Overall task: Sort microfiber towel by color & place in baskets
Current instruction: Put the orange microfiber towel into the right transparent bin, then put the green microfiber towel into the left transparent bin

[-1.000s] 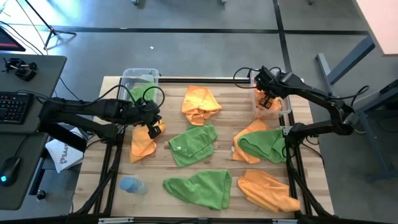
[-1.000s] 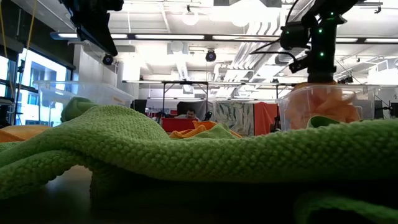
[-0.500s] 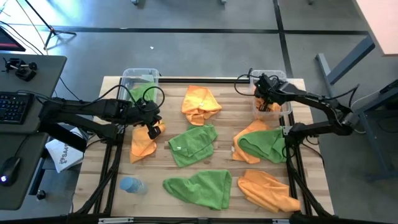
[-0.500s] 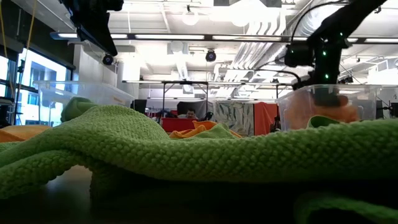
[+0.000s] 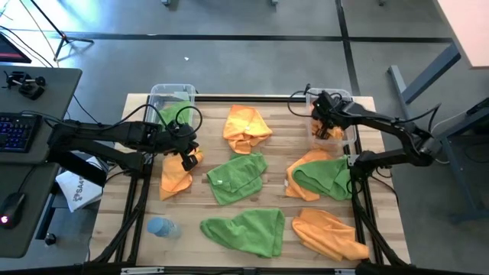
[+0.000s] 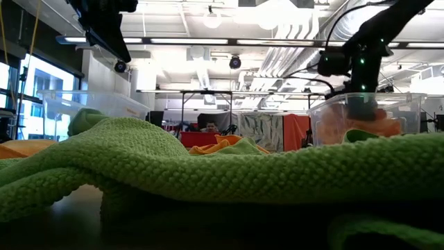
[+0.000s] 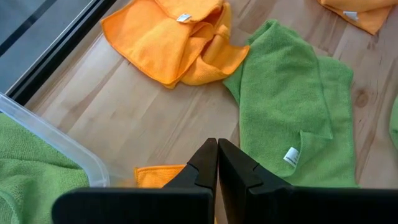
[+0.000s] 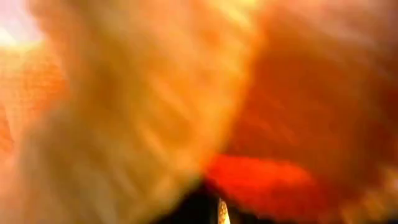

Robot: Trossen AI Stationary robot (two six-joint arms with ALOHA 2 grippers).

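Orange and green microfiber towels lie spread on the wooden table. My left gripper (image 5: 188,160) (image 7: 217,155) is shut and hangs above the table over an orange towel (image 5: 176,174), beside the left basket (image 5: 155,93), which holds a green towel (image 5: 170,114). My right gripper (image 5: 324,128) (image 6: 361,107) is down inside the right basket (image 5: 350,98) among orange towels (image 5: 334,138). Orange cloth (image 8: 186,93) fills the right wrist view. More towels lie at the middle: an orange one (image 5: 246,126) and a green one (image 5: 237,177).
A green towel (image 5: 244,231) and an orange one (image 5: 328,233) lie near the table's near edge, and an orange-and-green heap (image 5: 317,176) lies at the right. A pale blue bottle (image 5: 162,227) lies at the near left corner. A green towel (image 6: 208,167) blocks most of the low view.
My right gripper has gone down from above the right basket into it, shifting slightly toward the table's left. The orange towels there, heaped above the rim before, now sit lower.
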